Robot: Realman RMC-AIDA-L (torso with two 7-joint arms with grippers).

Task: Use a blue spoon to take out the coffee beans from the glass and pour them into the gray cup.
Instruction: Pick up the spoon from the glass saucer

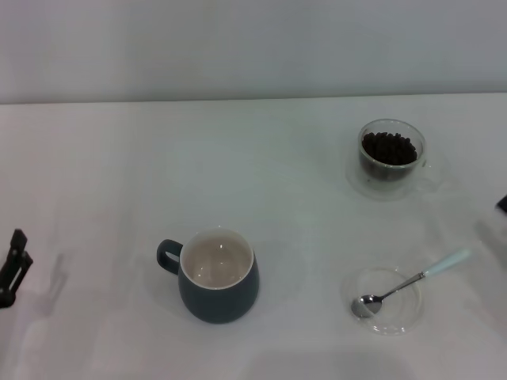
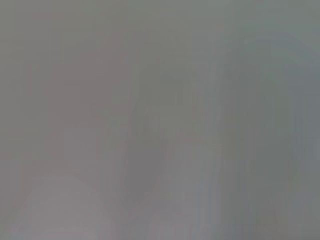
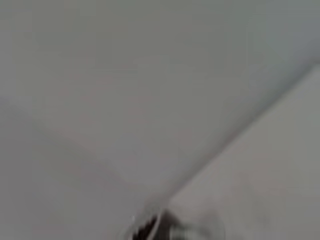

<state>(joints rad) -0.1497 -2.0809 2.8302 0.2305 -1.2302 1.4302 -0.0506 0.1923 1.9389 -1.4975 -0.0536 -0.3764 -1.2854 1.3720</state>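
— While the spoon [image 1: 412, 279] lies untouched, where exactly is it?

— On my right near side, its metal bowl resting inside a flat clear dish [image 1: 386, 301], its pale blue handle sticking out over the dish rim, up and to the right.

— And the beans [image 1: 389, 148]?

— Heaped dark in the glass [image 1: 391, 156], which stands farther back on the right, well apart from the dish. My right wrist view shows only a blurred bit of glass with something dark in it at its lower edge.

— The cup [image 1: 218, 275]?

— Upright near the middle of the white table [image 1: 103, 182], toward me, handle pointing to my left, cream inside with no beans in it. It stands well apart from both the dish and the glass.

— What are your claws doing?

— My left gripper [image 1: 14, 265] sits at the far left edge, low over the table, holding nothing; whether its fingers are parted or closed I cannot tell. Of my right gripper [image 1: 502, 204] only a dark sliver shows at the right edge, between the glass and the spoon handle, touching neither; its fingers I cannot tell either. My left wrist view shows nothing but plain grey
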